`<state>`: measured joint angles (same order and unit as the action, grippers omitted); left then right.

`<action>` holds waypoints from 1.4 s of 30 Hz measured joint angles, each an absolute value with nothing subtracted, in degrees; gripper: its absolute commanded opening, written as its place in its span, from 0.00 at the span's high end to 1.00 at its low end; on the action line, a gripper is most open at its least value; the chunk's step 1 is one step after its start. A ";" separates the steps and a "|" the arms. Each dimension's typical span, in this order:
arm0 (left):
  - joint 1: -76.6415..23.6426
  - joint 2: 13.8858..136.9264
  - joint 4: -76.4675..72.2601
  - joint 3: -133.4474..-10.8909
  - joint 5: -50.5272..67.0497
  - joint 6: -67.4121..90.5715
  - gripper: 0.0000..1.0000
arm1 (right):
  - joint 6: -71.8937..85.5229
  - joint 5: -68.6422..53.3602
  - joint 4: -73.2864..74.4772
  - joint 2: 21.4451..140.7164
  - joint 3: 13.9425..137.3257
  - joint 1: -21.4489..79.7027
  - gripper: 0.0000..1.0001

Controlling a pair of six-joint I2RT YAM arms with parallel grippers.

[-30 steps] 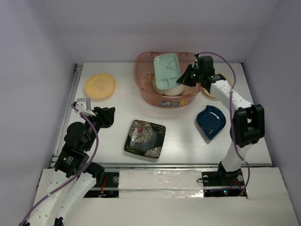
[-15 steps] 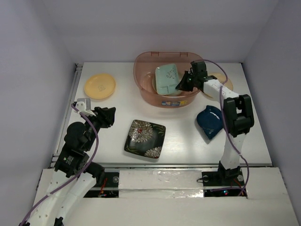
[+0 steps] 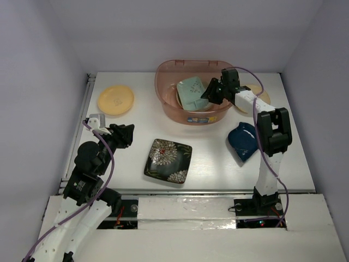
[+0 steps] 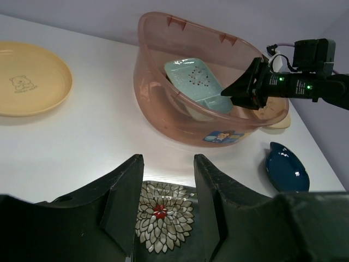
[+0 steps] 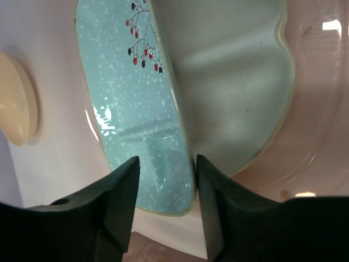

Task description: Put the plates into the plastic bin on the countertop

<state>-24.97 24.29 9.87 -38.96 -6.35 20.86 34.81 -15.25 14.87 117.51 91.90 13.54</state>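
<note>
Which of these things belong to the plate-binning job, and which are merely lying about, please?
Job: plastic bin, green divided plate, cream plate, yellow plate, black floral plate, blue leaf plate, tan plate.
Lying about: metal rail, purple cables.

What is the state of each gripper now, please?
Left gripper: open, holding nothing.
Right gripper: open, astride the pale green plate rim, not pinching it.

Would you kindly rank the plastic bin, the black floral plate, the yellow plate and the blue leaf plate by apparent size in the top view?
1. plastic bin
2. black floral plate
3. yellow plate and blue leaf plate: they look too alike in size to rank.
</note>
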 measured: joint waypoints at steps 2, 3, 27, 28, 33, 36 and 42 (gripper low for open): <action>-24.97 24.29 9.89 -38.96 -6.26 20.86 0.61 | 34.74 -14.85 14.50 117.51 91.90 13.54 0.38; -24.97 24.29 9.87 -38.96 -6.24 20.86 0.61 | 34.76 -14.59 14.48 117.49 91.90 13.54 0.36; -24.97 23.03 9.72 -38.94 -4.82 20.82 0.68 | 42.85 1.80 -1.58 78.87 63.90 -0.91 1.00; -24.97 22.87 9.67 -38.94 -4.67 20.84 0.71 | 44.16 2.39 -2.13 78.28 61.34 -3.62 0.88; -24.97 21.93 9.65 -38.87 -4.08 20.67 0.76 | 48.73 4.89 -3.05 79.35 51.51 -13.89 0.38; -24.97 21.34 9.63 -38.87 -3.68 20.64 0.76 | 49.65 5.37 -3.09 82.48 50.33 -16.10 0.37; -24.97 20.86 9.65 -38.85 -3.36 20.67 0.76 | 51.40 2.92 -4.01 91.05 51.48 -17.32 0.41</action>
<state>-24.97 20.86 9.65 -38.85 -3.36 20.67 51.40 2.92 -4.01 91.05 51.48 -17.32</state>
